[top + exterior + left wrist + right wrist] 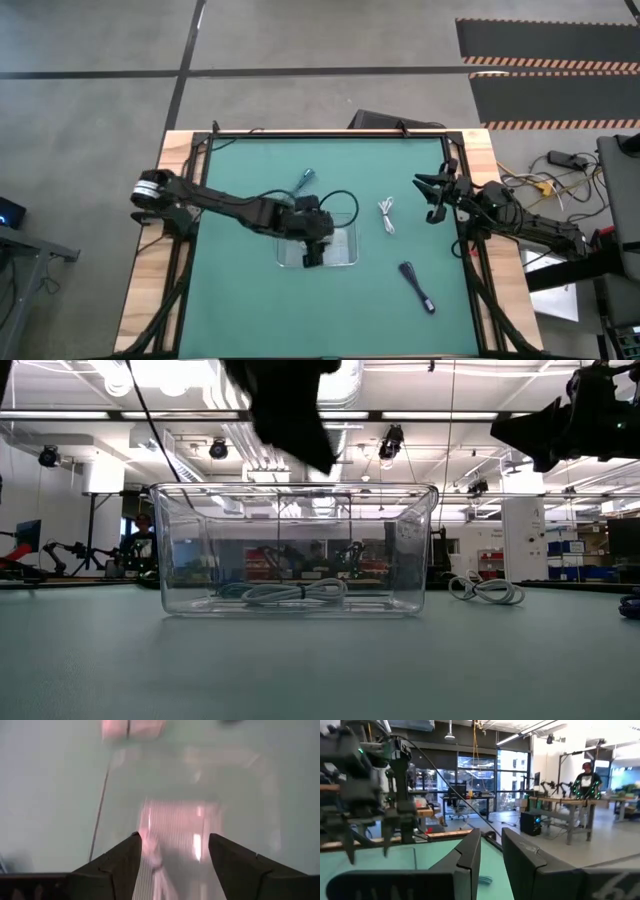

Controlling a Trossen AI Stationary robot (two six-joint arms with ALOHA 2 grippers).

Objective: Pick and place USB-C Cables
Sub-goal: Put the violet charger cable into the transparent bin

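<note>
A clear tray (355,245) (400,560) stands mid-table. One white bundled cable (295,592) (154,860) lies on its floor. My left gripper (313,255) (173,837) (295,420) hovers open above the tray, pointing down, with the cable below its fingers. A teal cable (305,182) lies on the mat beyond the tray. A second white cable (388,215) (487,590) lies to the tray's right. A black cable (417,286) lies nearer the near-right. My right gripper (428,197) (491,840) waits open and raised near the table's right edge.
The green mat (240,300) is framed by a black rail and wooden borders (150,290). The left arm's black wire (345,200) loops over the tray's far side. People and workbenches (585,785) stand in the room beyond the table.
</note>
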